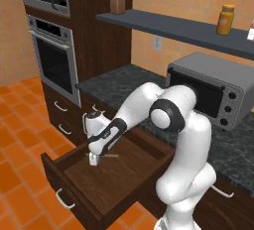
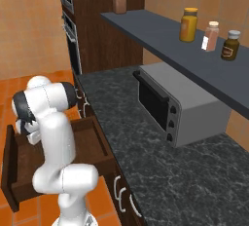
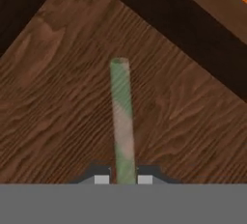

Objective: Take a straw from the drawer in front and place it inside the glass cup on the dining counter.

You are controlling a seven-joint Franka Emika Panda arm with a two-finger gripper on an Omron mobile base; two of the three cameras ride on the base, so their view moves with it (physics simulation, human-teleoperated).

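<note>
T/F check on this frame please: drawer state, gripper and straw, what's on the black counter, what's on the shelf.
1. The wide dark brown wooden drawer is pulled open. True.
2. The two-finger gripper hangs open above the thin straight straw. False: its fingertips are shut on the straw, down inside the drawer.
3. A grey toaster oven stands on the black speckled counter. True.
4. The dark wall shelf carries a stack of plates. False: it carries jars and bottles.
5. The straw stands in a cup. False: it is in the drawer, in the gripper.

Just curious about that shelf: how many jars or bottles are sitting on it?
4: a brown jar at the shelf's far end, then a yellow bottle, a small shaker and a dark jar together.
</note>
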